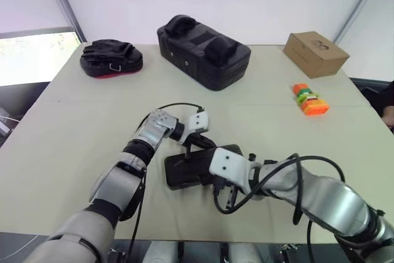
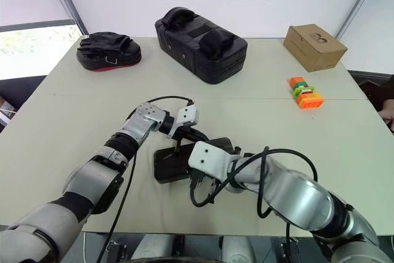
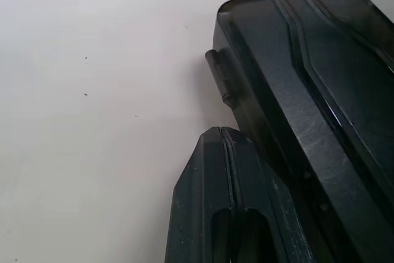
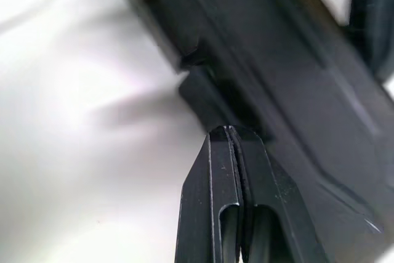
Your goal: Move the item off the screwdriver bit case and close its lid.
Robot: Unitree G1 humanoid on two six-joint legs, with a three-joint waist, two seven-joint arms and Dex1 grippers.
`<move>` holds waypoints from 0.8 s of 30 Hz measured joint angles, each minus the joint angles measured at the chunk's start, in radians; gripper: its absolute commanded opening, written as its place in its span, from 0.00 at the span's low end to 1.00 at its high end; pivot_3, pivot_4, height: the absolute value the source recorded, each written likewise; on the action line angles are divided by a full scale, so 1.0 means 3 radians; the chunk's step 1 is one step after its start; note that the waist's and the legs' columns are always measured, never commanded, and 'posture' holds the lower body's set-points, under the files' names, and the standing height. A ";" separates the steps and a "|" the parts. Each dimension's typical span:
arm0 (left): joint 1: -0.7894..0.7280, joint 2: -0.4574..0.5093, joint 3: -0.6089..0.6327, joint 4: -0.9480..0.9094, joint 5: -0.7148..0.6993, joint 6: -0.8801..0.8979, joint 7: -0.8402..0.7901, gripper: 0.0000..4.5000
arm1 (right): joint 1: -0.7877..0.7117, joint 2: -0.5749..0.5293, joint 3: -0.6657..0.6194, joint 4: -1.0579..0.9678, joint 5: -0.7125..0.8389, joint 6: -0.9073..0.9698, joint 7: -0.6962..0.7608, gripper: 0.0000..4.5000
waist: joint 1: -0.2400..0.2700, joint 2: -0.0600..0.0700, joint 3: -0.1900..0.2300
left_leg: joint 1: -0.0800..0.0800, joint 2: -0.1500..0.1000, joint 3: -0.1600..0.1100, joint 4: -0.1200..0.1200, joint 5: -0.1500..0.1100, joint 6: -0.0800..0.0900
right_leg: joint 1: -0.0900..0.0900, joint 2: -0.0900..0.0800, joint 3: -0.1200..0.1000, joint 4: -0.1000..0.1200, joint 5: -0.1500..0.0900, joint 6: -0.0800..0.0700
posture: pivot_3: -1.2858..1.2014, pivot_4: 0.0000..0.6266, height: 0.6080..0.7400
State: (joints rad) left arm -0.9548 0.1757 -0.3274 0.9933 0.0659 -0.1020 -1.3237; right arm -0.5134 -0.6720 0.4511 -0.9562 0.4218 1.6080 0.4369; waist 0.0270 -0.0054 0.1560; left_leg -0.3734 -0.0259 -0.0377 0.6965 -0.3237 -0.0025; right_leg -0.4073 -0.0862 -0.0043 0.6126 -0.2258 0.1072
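Observation:
The screwdriver bit case [image 1: 186, 170] is a flat black box lying near the table's front edge, with its dark lid [image 3: 320, 90] down flat. My left gripper [image 1: 184, 146] is shut and empty. Its tip [image 3: 225, 135] rests at the case's far edge, beside a small latch tab [image 3: 220, 81]. My right gripper [image 1: 224, 195] is also shut and empty. Its tip [image 4: 231, 132] presses against the case's near edge [image 4: 277, 60], by a notch. Nothing lies on the lid where I can see it.
An orange and green toy block [image 1: 309, 100] lies to the right. A cardboard box [image 1: 316, 53] stands at the back right, a large black case [image 1: 203, 50] at the back middle and a black pouch [image 1: 111, 58] at the back left. Cables loop around both wrists.

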 measured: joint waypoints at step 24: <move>0.0175 0.0165 -0.0004 -0.0438 -0.0001 0.0385 -0.0313 0.00 | 0.0019 0.0312 0.0122 0.0286 0.0188 -0.0292 -0.0160 0.01 | -0.0076 0.0000 0.0000 | 0.0000 0.0003 0.0001 -0.0052 -0.0001 0.0002 | -0.0024 0.0005 0.0000 -0.0001 -0.0007 -0.0006 | 0.52 0.24 1.00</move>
State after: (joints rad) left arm -0.9022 0.2253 -0.3287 0.8620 0.0657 0.0136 -1.4176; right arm -0.5077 -0.5784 0.4879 -0.8705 0.4783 1.5203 0.3889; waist 0.0042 -0.0053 0.1560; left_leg -0.3733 -0.0250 -0.0375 0.6809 -0.3240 -0.0021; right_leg -0.4144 -0.0848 -0.0043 0.6122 -0.2281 0.1055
